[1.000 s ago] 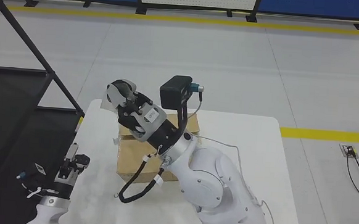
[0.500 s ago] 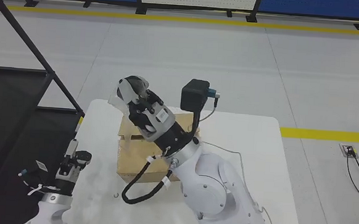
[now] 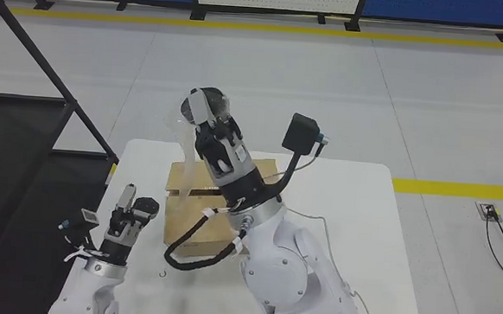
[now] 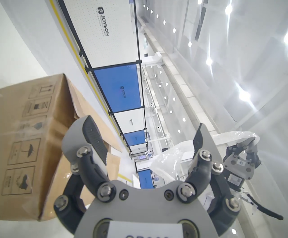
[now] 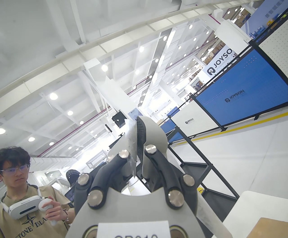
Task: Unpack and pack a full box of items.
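The right gripper (image 3: 206, 111), clamped on a clear plastic bag (image 3: 175, 135), is swinging across above the far edge of the box (image 3: 186, 209), carrying the bag higher than a second ago. The left gripper (image 4: 144, 130), jaws spread wide and holding nothing, is edging in closer beside the box. The box is sitting flaps-open on the table (image 3: 352, 215), its side showing printed handling pictograms; a white label is showing on each gripper.
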